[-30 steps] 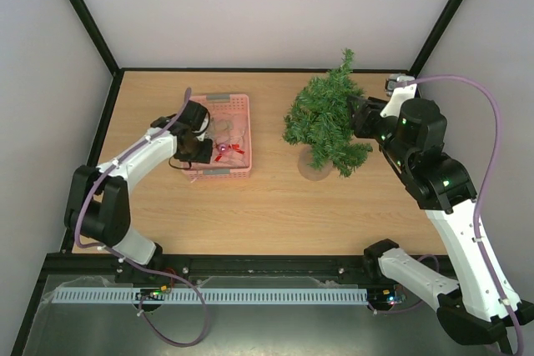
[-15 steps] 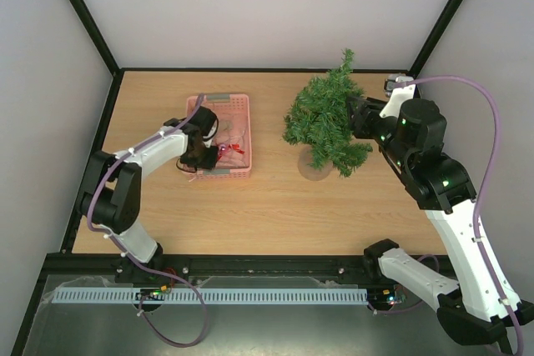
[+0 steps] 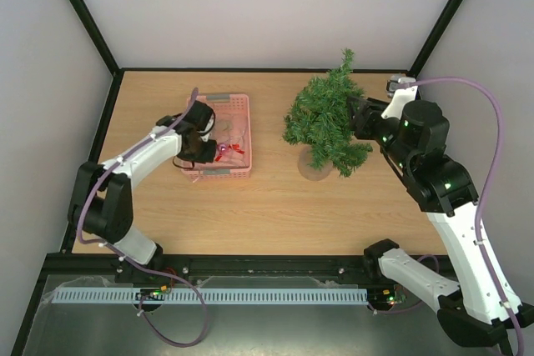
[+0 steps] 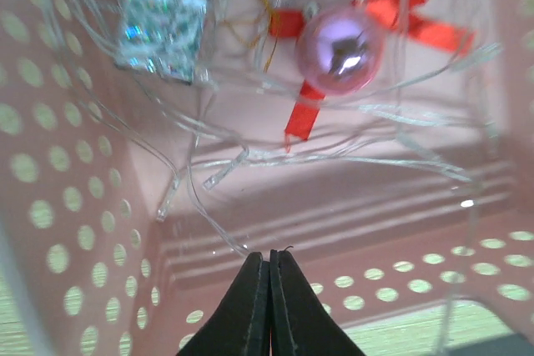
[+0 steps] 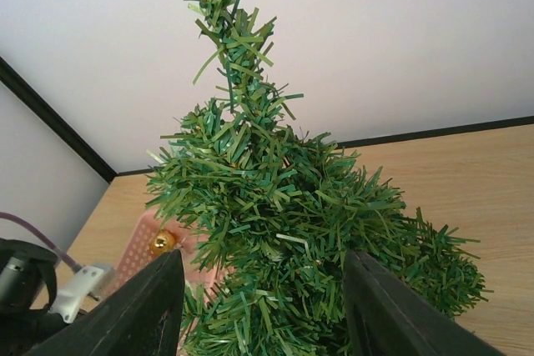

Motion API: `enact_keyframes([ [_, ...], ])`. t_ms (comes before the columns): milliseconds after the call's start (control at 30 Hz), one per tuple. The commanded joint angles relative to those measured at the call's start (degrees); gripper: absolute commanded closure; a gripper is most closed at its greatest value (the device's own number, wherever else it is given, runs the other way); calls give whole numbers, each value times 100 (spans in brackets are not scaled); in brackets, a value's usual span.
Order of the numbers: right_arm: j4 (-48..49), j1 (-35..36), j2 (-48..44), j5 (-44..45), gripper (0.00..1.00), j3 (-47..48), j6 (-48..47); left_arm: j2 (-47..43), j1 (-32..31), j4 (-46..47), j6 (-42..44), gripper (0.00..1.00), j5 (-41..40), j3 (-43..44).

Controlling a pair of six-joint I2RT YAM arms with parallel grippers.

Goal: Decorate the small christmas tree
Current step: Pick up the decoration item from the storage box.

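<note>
Currently left gripper (image 4: pixel 269 261) sits pinched shut in basket (image 4: pixel 50 206), catch unclear; better reopen astride the pink bauble (image 4: pixel 340 47) while half-spread right gripper (image 5: pixel 261 271) is at the tree (image 5: pixel 250 181).

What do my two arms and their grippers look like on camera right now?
Both the left arm and right arm have white links with black joint housings; small green lights show on the right arm's joints. A purple cable loops along each. The left gripper and right gripper have plain black fingers.

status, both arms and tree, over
Left end effector shut inside pink basket, pink bauble not held. Right end effector straddling small christmas tree, grip unclear. Clear strands tangled around bauble.
</note>
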Motion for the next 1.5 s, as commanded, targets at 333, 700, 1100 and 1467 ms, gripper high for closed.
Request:
enact_keyframes([
  [333, 147, 7, -138, -215, 50, -29, 221, -805, -51, -845, 105, 66, 15, 880],
  [700, 340, 7, -141, -569, 49, -94, 93, -1235, -439, -901, 1316, 54, 1557, 272],
  [1100, 420, 7, 116, -897, 48, 55, -104, -1427, -1112, -929, 2410, 49, 197, 50],
  [1467, 292, 7, 184, -1117, 48, 204, -113, -1931, -167, -407, 4021, 56, 653, -631],
])
